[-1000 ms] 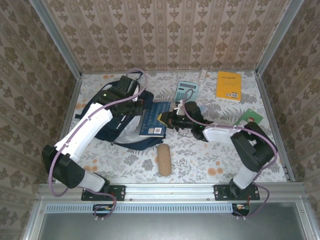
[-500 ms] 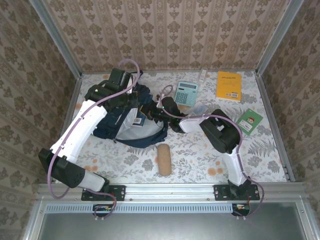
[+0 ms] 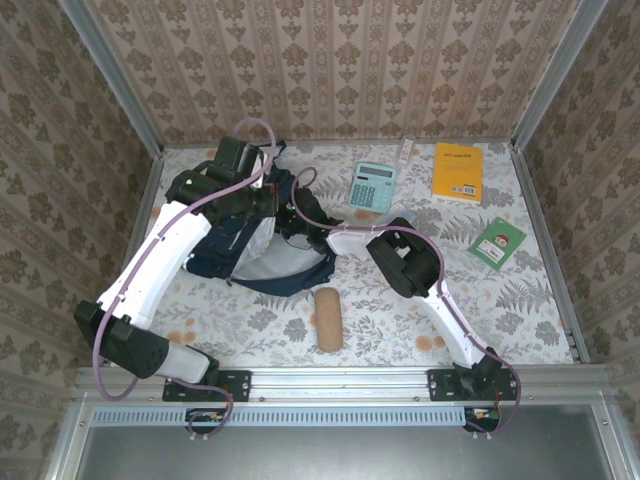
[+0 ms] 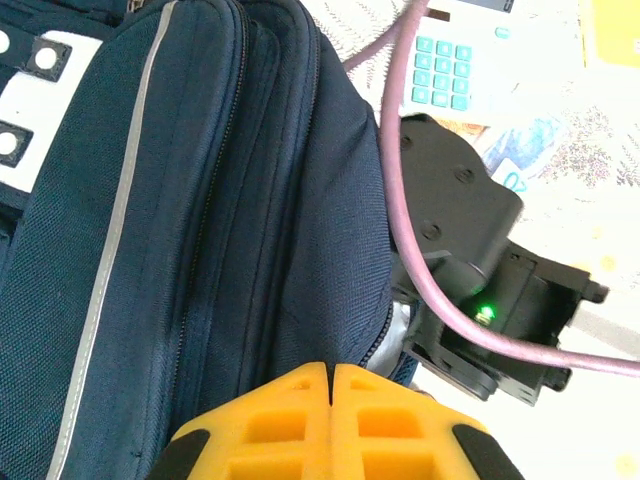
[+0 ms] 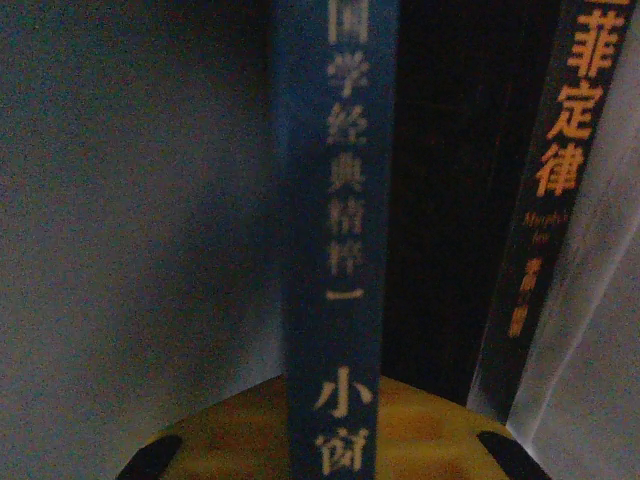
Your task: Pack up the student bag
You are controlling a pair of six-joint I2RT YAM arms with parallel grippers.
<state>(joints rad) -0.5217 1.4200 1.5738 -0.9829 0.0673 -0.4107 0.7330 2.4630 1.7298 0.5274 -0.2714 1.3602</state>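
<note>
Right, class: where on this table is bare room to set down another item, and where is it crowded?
Bare: the near-right corner, between the right arm and the table edge, this side of the green card; also between the brown pouch and left arm. Crowded: around the student bag.

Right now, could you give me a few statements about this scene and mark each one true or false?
The calculator is inside the student bag. False: it lies on the table, beyond the bag.
A blue book stands between the right fingers. True.
The left fingers are spread wide. False: they are pressed together on the bag's fabric.
The yellow book lies on the table, outside the bag. True.
The brown pouch sits on the bag. False: it lies on the table, nearer the arms' bases.
</note>
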